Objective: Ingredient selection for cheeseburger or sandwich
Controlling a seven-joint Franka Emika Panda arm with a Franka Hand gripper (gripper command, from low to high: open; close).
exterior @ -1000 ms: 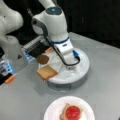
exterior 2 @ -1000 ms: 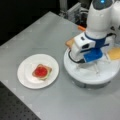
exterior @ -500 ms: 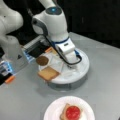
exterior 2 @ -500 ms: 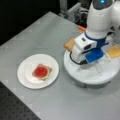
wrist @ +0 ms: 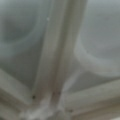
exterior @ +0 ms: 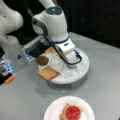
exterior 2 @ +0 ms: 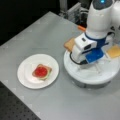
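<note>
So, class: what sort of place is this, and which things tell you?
Likely a robotics lab bench: a grey table against a dark backdrop, a white robot arm over a divided white tray of toy food, and a white plate with a part-built sandwich.

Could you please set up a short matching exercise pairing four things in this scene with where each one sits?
Things:
1. red tomato disc
2. bread slice
3. brown patty
4. gripper

Places:
A. over the middle of the round white tray
B. on the tray's rim, overhanging it
C. on the bread on the white plate
D. on the tray, beside the arm

Pairs: 1-C, 2-B, 3-D, 4-A
</note>
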